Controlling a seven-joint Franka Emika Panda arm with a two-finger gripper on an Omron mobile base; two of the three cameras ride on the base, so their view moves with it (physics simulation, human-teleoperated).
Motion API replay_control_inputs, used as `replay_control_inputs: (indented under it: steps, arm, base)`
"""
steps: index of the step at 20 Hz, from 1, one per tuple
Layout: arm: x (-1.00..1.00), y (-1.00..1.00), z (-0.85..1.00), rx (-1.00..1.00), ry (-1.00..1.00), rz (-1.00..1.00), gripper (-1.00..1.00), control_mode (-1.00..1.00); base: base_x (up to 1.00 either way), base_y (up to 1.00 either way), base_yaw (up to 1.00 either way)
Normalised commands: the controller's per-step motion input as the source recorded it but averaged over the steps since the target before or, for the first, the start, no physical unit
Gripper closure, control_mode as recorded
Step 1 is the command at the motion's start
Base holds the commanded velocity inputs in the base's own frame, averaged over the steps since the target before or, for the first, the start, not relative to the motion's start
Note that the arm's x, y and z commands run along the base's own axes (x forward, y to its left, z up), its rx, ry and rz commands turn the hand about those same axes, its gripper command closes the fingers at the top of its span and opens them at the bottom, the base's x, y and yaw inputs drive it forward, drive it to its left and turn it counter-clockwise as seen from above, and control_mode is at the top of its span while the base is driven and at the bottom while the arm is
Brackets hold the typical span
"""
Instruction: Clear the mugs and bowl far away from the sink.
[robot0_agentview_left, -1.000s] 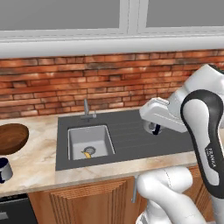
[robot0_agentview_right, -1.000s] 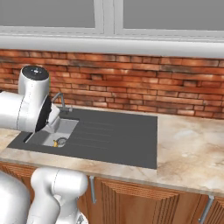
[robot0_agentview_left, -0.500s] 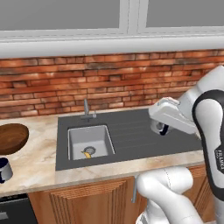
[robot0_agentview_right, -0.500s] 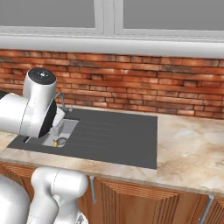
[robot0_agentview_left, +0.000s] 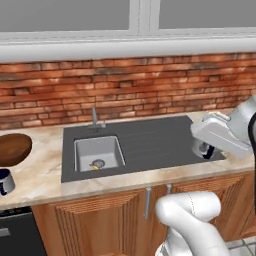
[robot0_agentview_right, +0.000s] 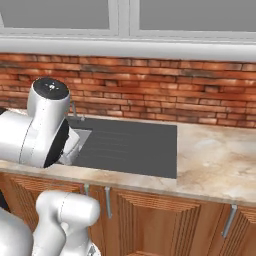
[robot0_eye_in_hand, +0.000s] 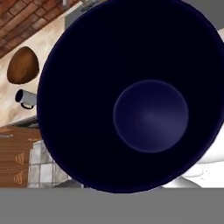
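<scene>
Dark blue mug (robot0_eye_in_hand: 144, 96) fills hand view, seen end-on, so gripper (robot0_agentview_left: 202, 148) looks clamped on it, guessing to haul it off sink (robot0_agentview_left: 97, 152). Arm stretched low at right of left base view. Bowl (robot0_agentview_left: 12, 149) and other mug (robot0_agentview_left: 5, 181) sit far left on counter (robot0_agentview_left: 45, 175).

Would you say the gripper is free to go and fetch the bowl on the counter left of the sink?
Probably not yet: the gripper seems occupied with a dark mug over the drainboard, and the bowl lies across the sink.
</scene>
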Motion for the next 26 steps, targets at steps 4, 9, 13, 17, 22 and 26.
replay_control_inputs:
  steps: [4,9,13,17,22,26]
  arm:
    - [0.0,0.0,0.0,0.0,0.0,0.0,1.0,1.0]
    - [0.0,0.0,0.0,0.0,0.0,0.0,1.0,1.0]
    - [0.0,0.0,0.0,0.0,0.0,0.0,1.0,1.0]
    - [0.0,0.0,0.0,0.0,0.0,0.0,1.0,1.0]
    - [0.0,0.0,0.0,0.0,0.0,0.0,1.0,1.0]
    - [0.0,0.0,0.0,0.0,0.0,0.0,1.0,1.0]
  base:
    - [-0.49,0.04,-0.24]
    - [-0.06,0.0,-0.93]
    - [0.0,0.0,-1.0]
    - [0.0,0.0,-1.0]
    - [0.0,0.0,-1.0]
    - [0.0,0.0,-1.0]
